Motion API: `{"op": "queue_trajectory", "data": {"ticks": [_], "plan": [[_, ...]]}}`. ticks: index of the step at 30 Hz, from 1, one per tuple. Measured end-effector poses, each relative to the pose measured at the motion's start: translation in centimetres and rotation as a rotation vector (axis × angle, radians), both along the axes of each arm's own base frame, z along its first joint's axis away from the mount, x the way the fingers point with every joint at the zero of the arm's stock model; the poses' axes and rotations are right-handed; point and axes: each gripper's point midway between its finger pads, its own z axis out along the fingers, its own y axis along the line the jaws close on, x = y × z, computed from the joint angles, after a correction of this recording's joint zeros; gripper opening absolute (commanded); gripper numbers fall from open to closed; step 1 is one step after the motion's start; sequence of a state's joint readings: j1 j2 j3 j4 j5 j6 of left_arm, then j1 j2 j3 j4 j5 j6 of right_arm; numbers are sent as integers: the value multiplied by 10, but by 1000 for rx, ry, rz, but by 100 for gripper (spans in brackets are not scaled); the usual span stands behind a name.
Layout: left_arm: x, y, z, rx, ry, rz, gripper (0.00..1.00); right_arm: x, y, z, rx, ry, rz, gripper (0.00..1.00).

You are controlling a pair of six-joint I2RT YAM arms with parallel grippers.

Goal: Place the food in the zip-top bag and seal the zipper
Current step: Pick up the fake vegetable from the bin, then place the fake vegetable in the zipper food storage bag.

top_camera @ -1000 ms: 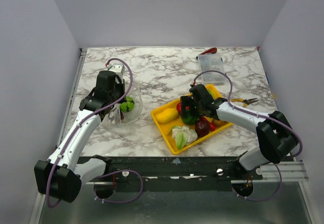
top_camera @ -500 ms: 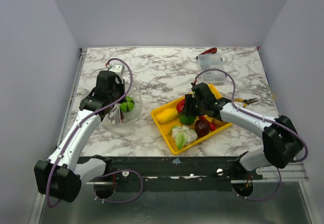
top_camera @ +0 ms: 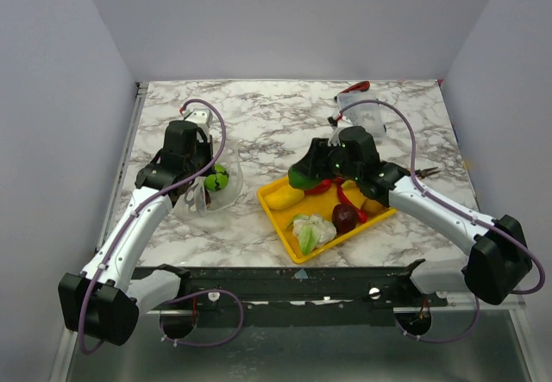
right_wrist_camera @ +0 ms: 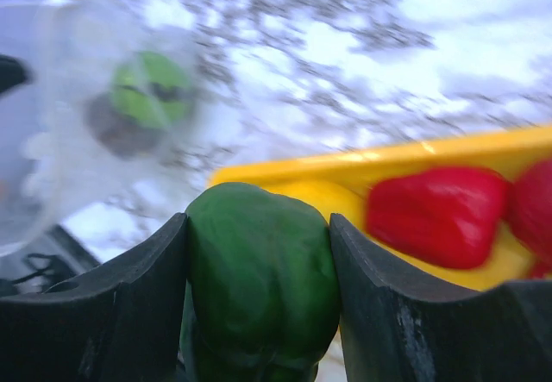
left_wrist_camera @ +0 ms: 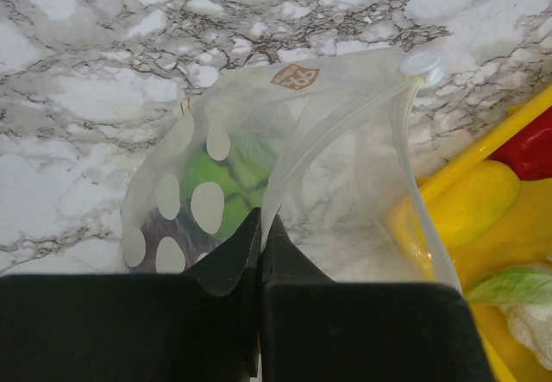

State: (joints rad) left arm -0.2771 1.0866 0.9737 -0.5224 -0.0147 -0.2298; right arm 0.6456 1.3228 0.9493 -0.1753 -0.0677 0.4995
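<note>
My left gripper (left_wrist_camera: 259,218) is shut on the mouth edge of the zip-top bag (left_wrist_camera: 345,158), holding it up and open beside the zipper (left_wrist_camera: 341,132). A green round piece of food (left_wrist_camera: 228,175) lies inside, with a dark piece next to it. In the top view the left gripper (top_camera: 197,184) and the bag (top_camera: 216,199) are left of the yellow tray (top_camera: 274,212). My right gripper (right_wrist_camera: 259,222) is shut on a green pepper (right_wrist_camera: 259,287), held in the air over the tray's far left edge (top_camera: 302,177). A yellow piece (top_camera: 283,197), cauliflower (top_camera: 315,227), a dark red piece (top_camera: 345,218) and a red pepper (right_wrist_camera: 435,214) lie in the tray.
A rigid clear compartment box (top_camera: 358,110) stands at the back right with a red-handled tool (top_camera: 358,86) behind it. Pliers (top_camera: 423,173) lie right of the tray. The bag stands near the table's left edge.
My right gripper has closed on the green pepper and lifted it out of the tray, up and toward the left. The left arm and the bag have not moved.
</note>
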Motion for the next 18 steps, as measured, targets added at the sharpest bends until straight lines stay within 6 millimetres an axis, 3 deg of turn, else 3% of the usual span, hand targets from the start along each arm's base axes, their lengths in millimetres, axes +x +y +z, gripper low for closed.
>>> {"op": "queue_trajectory", "data": {"ticks": [3, 7, 12, 18], "plan": [[0, 0, 0, 0, -1, 0, 0, -4, 34, 30, 145, -70, 80, 11], [-1, -1, 2, -7, -4, -7, 0, -25, 84, 59, 278, -133, 209, 11], [-2, -3, 2, -12, -5, -14, 0, -41, 134, 77, 383, -163, 303, 12], [-3, -4, 5, -19, -13, -21, 0, -46, 170, 89, 447, -188, 350, 24]]}}
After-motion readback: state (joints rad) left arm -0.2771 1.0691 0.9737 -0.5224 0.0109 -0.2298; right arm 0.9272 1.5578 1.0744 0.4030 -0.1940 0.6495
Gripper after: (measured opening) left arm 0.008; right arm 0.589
